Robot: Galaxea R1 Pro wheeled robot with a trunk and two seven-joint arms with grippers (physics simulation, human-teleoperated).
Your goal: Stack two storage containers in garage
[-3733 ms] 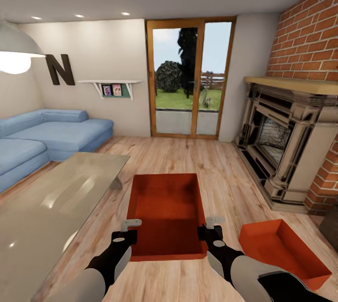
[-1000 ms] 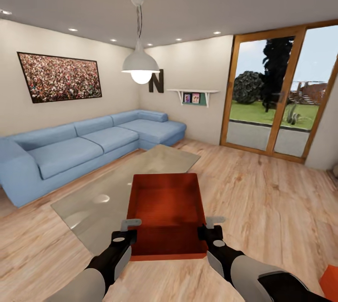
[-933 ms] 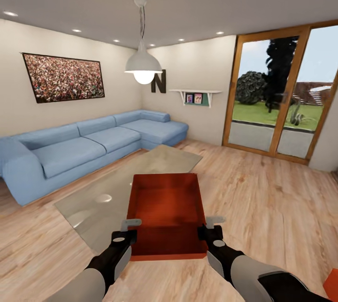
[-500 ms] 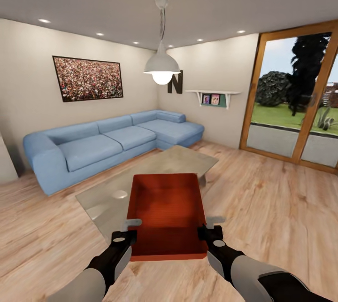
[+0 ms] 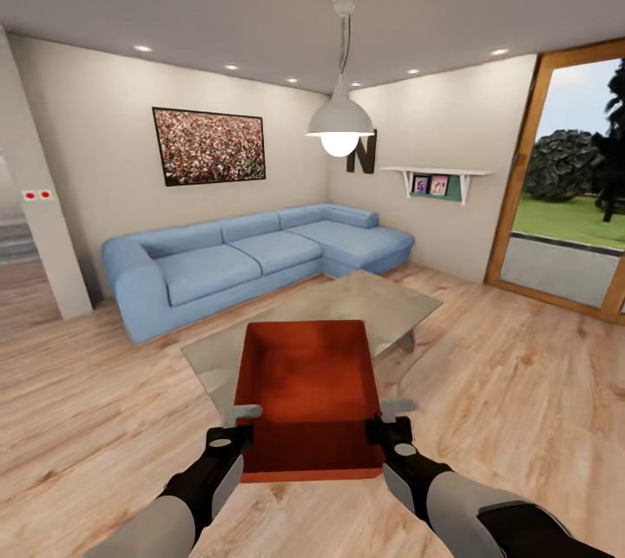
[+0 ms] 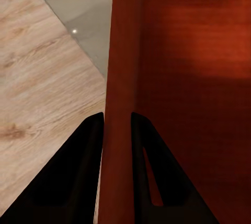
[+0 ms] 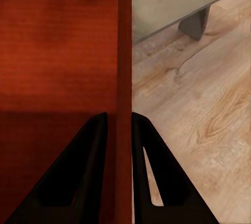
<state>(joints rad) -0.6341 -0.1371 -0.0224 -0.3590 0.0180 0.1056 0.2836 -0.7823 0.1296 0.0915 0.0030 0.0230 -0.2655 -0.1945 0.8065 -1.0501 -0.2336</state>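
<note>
Living room, wood floor (image 5: 78, 419) | storage container (image 5: 308, 393) held above glass table (image 5: 382, 306) | left gripper (image 5: 240, 419) clamped on left wall | right gripper (image 5: 391, 415) clamped on right wall

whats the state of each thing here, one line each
container: lifted off the floor, level, open top, empty, held by both side walls
left pincer: shut on the container's wall, one finger inside, one outside
right pincer: shut on the opposite wall, same way
lamp: lit
glass table: on the wood floor beyond the container, nothing on its visible part
sofa: unoccupied
</note>
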